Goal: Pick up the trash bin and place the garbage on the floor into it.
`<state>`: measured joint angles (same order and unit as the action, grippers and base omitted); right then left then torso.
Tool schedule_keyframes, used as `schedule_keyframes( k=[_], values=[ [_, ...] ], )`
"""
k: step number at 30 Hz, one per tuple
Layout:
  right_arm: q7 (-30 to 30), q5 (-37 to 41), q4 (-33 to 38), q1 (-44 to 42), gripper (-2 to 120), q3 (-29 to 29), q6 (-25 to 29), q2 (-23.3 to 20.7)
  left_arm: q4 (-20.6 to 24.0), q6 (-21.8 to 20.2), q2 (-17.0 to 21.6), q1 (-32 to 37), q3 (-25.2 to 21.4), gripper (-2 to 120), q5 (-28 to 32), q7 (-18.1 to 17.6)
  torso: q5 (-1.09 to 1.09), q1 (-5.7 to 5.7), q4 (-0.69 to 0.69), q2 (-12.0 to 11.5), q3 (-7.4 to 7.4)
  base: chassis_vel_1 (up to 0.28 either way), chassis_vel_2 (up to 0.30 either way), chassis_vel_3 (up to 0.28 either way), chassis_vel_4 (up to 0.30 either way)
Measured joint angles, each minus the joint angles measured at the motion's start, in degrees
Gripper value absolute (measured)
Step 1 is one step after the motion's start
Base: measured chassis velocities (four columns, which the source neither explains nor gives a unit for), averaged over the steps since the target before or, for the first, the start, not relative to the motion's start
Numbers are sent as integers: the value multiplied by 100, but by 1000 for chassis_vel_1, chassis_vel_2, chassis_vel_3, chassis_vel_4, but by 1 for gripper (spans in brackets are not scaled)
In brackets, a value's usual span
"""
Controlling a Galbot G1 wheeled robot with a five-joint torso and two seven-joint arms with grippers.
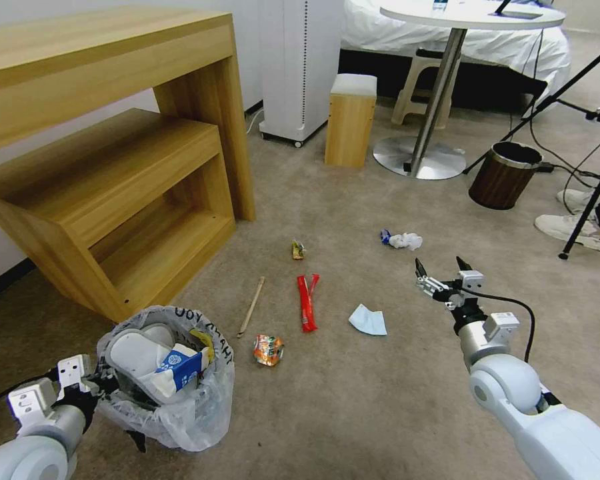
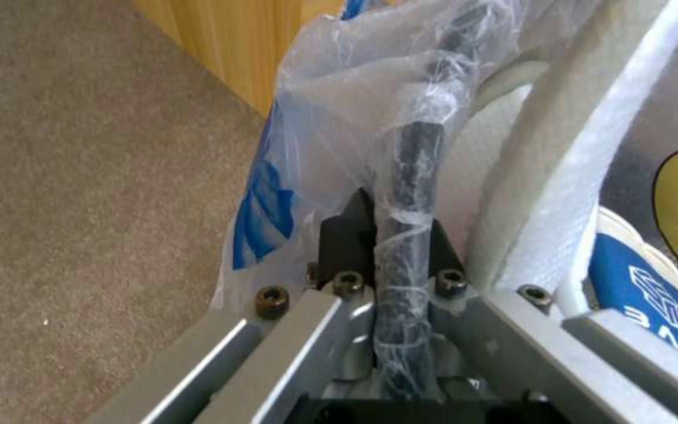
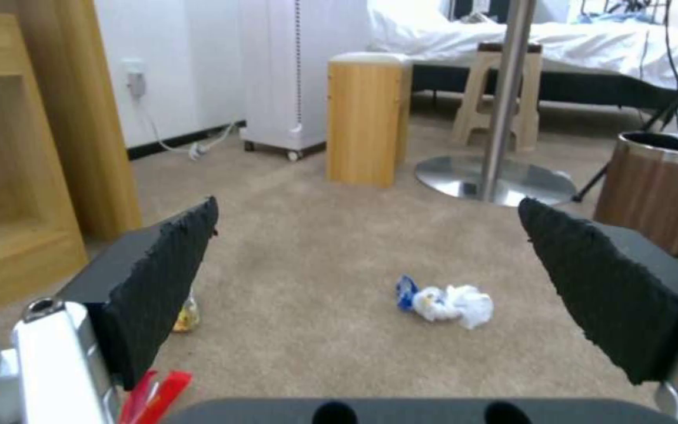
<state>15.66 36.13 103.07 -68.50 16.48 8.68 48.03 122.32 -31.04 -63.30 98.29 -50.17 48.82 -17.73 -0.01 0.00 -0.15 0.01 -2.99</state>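
The trash bin (image 1: 180, 400), lined with a crinkled clear bag, sits at the lower left of the head view. It holds white slippers (image 1: 135, 352) and a blue-white carton (image 1: 179, 365). My left gripper (image 1: 100, 385) is shut on the bin's rim (image 2: 418, 159), with the dark rim and bag pinched between its fingers (image 2: 345, 232). On the beige floor lie a wooden stick (image 1: 251, 306), a red wrapper (image 1: 307, 302), an orange snack packet (image 1: 268, 349), a pale tissue (image 1: 367, 320), a tiny yellow wrapper and a crumpled white wad (image 1: 401, 240). My right gripper (image 1: 442, 272) hovers open above the carpet, short of the wad (image 3: 449, 301).
A wooden shelf unit (image 1: 113, 167) stands at the left. Farther back are a brown wood-grain bin (image 1: 504, 175), a round table's pedestal (image 1: 420, 157), a wooden stool (image 1: 351, 120) and a white appliance (image 1: 300, 67). Tripod legs (image 1: 590, 207) and a person's shoes (image 1: 580, 230) are at the right.
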Motion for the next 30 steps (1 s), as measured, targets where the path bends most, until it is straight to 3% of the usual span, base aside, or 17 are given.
schedule_keyframes(
  k=[13, 30],
  values=[
    [-81, -147, -117, 140, 99, -95, 258, 44, -53, 10, 50, -61, 22, 0, 23, 8, 1, 0, 0, 0, 0, 0, 0, 0, 0],
    [-45, -148, 105, -99, 99, 134, 166, -47, 121, -4, 111, -77, 26, 0, 134, -1, 2, 0, 0, 0, 0, 0, 0, 0, 0]
  ],
)
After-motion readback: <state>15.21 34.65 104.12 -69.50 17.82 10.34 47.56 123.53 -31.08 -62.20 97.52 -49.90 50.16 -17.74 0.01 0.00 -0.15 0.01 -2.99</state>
